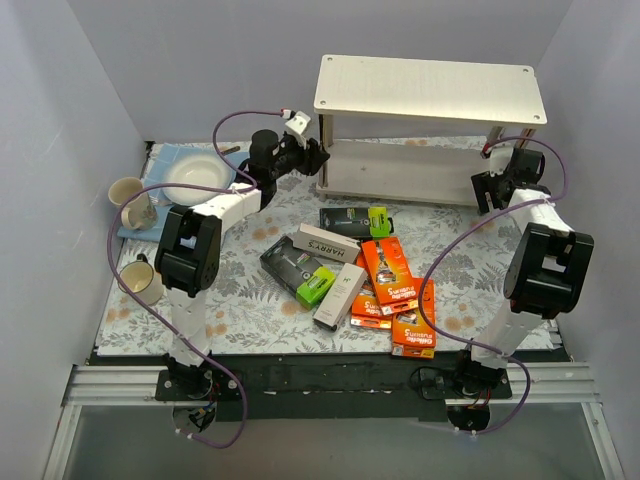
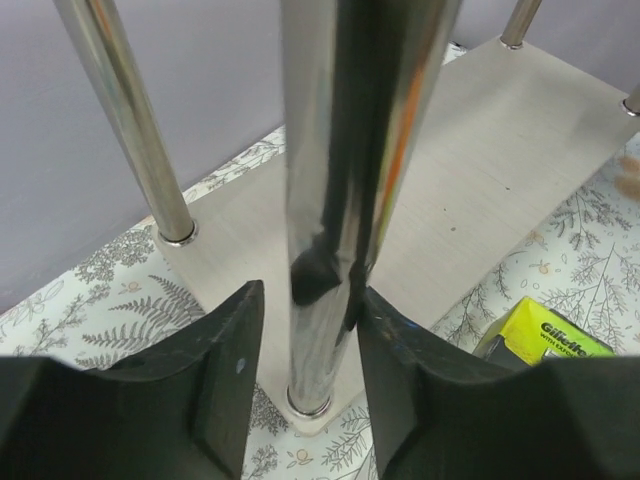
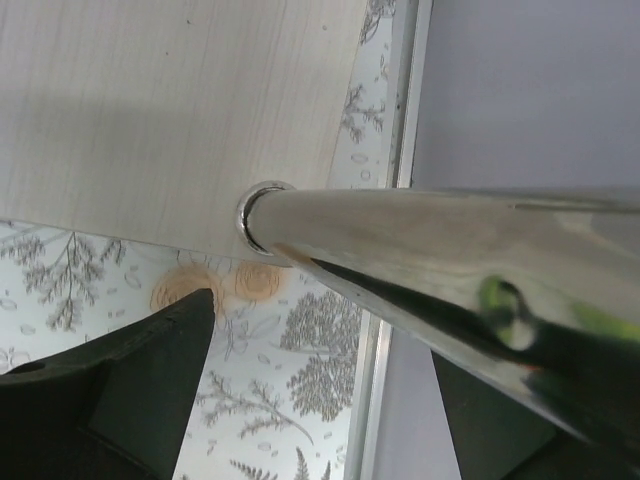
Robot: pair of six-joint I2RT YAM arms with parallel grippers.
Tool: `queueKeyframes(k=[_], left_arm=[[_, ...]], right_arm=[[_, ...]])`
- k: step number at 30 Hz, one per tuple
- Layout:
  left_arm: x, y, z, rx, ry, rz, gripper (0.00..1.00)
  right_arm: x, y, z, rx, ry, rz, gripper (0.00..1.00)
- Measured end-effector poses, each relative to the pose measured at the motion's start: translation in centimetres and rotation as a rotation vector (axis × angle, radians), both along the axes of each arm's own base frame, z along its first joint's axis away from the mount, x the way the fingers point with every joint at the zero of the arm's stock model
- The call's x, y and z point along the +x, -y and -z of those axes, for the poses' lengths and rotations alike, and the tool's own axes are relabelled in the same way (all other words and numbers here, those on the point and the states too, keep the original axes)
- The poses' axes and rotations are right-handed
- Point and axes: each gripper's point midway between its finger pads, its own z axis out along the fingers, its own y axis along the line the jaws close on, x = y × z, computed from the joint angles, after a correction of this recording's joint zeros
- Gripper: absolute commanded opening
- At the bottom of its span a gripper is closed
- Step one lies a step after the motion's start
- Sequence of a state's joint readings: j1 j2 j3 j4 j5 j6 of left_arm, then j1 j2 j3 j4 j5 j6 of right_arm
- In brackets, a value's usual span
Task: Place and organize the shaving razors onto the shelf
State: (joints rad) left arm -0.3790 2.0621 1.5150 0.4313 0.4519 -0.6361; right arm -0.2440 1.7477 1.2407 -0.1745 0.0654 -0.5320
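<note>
The shelf (image 1: 430, 85) stands at the back of the table, both of its pale boards bare. My left gripper (image 1: 318, 160) (image 2: 310, 340) straddles its front-left metal leg (image 2: 335, 150); the jaws are open, with a gap showing on the left side and the right finger close against the leg. My right gripper (image 1: 490, 185) (image 3: 325, 340) stands wide open at the front-right leg (image 3: 420, 240), next to the lower board (image 3: 170, 110). The shaving razors lie in a pile mid-table: orange boxes (image 1: 388, 270), black ones with lime ends (image 1: 355, 220) and two grey Harry's boxes (image 1: 325, 243).
Three mugs (image 1: 130, 200) (image 1: 140, 280) and a white plate (image 1: 195, 180) on a blue cloth (image 1: 170, 160) sit at the left. Grey walls close in the table on three sides. A lime box end (image 2: 545, 335) lies close to the shelf's front edge.
</note>
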Motion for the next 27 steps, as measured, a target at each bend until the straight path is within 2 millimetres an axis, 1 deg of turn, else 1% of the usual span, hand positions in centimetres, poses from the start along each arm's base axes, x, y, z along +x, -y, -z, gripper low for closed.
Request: queueKeyframes(k=[4,9,14,15,19,21,22,24,25,27], left_arm=[[-0.4,-0.9,-0.7,0.006,-0.008,-0.02,0.42],[-0.2,-1.2,-1.2,0.012,0.004,-0.037,0.41],[0.0,-1.4,-1.2,0.018,0.012,-0.054,0.43],[0.1,-1.5,-1.2,0.018,0.012,-0.055,0.44],[0.0,-1.8,-1.1,0.025,0.012,-0.064,0.6],[-0.2,-2.5,-0.9,0.034,0.009,-0.074,0.64],[-0.4,-2.8,-0.8,0.037,0.001,-0.077,0.67],[-1.1,-3.4,-0.7,0.04,-0.022,-0.084,0.7],[-1.5,-3.7,-0.8,0.041,-0.03,-0.087,0.71],[-2.8,-4.5,-1.5,0.028,-0.069,-0.102,0.71]], right_arm=[[1.8,0.1,-0.1,0.021,0.021,0.01,0.91],[3.2,-0.1,-0.2,0.039,0.038,0.019,0.91],[4.5,-0.6,-0.8,0.05,0.066,0.016,0.91],[4.6,-0.6,-1.0,0.052,0.07,0.017,0.91],[4.7,-0.7,-1.0,0.056,0.073,0.019,0.93],[4.7,-0.7,-1.0,0.057,0.074,0.02,0.95],[4.7,-0.7,-1.0,0.057,0.075,0.021,0.98],[4.7,-0.7,-1.1,0.058,0.078,0.032,0.99],[4.4,-0.7,-1.3,0.059,0.08,0.042,0.99],[2.8,-1.1,-1.2,0.075,0.067,0.059,0.99]])
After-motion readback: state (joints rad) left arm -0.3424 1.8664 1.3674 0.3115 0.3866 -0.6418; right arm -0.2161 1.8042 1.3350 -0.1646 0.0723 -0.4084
